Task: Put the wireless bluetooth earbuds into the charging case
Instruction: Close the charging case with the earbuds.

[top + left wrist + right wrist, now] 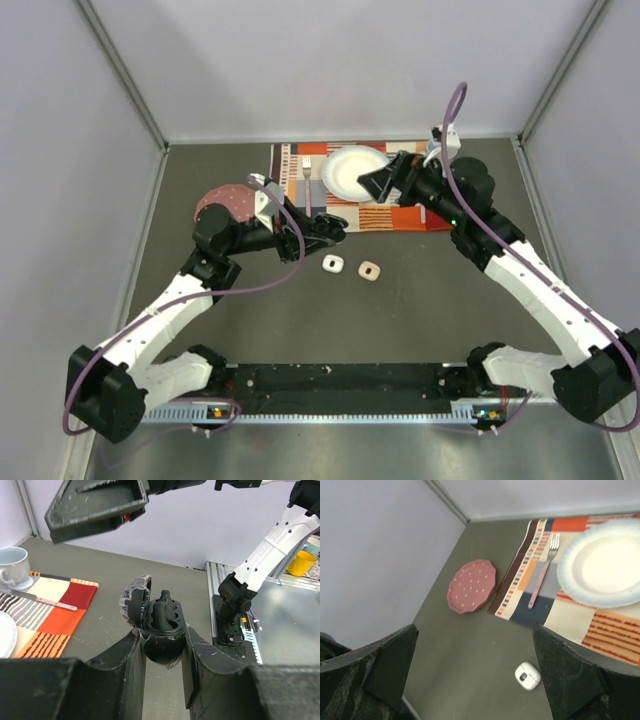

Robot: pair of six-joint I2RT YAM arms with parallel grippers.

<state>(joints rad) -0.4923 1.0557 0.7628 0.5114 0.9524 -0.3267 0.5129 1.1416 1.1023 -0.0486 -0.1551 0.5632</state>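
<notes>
Dark grey table (250, 330) boxed in by pale walls (100, 80); at its far side lies a striped placemat (400, 215) with a white plate (350, 170), a fork (307, 185), a knife (45, 600) and a cup (12, 565); a pink dotted plate (222, 203) sits just left of the mat.

The left gripper (164, 639) is clamped on a black case (161, 655), held up off the table with its lid hinged back; two black earbuds (165, 607) stand in its wells, though I cannot tell whether they are pressed fully home. The right gripper (370, 182) hangs near, above the plate, jaws spread wide with nothing between them. A white case (333, 264) and a pink case (370, 271) lie side by side but apart near the table's middle; whether buds sit in them is too small to make out, and no loose bud shows.

Such buds are probably very light, hard, glossy and rounded, so likely to squirt from a pinch; the stem looks the safer place to hold, or a gentle press on the head. The case is smooth-shelled and may twist; gripping across the body below the hinge suits it.

In the way: the raised lid shades one side of the wells; the left fingers (125, 660) flank the case closely, leaving scant room for wide jaws; everything else lies well apart.
</notes>
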